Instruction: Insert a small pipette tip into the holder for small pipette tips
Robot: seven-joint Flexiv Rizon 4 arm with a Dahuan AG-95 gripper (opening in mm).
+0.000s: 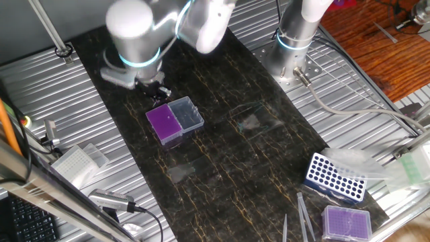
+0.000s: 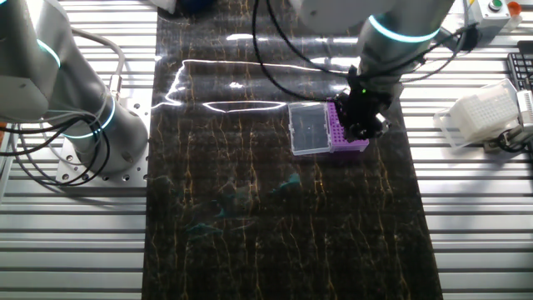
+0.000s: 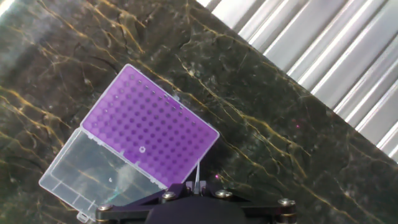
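The holder for small pipette tips (image 1: 163, 123) (image 2: 348, 133) (image 3: 149, 127) is a rectangular box with a vivid purple grid top, lying on the dark mat. Its clear lid (image 1: 186, 114) (image 2: 306, 127) (image 3: 93, 171) lies flat open at one side. My gripper (image 1: 158, 93) (image 2: 362, 121) (image 3: 196, 185) hangs just above the holder's edge, at one short end. It is shut on a thin, pale small pipette tip (image 3: 197, 176) that points down beside the grid's near corner. One hole of the grid shows a pale ring (image 3: 142, 149).
A blue rack with large holes (image 1: 336, 176) and a paler purple box (image 1: 347, 222) sit at the mat's far end, with tweezers (image 1: 302, 215) beside them. A white tip box (image 1: 74, 165) (image 2: 483, 112) rests on the ribbed table. A second arm's base (image 1: 295, 40) (image 2: 50, 83) stands nearby.
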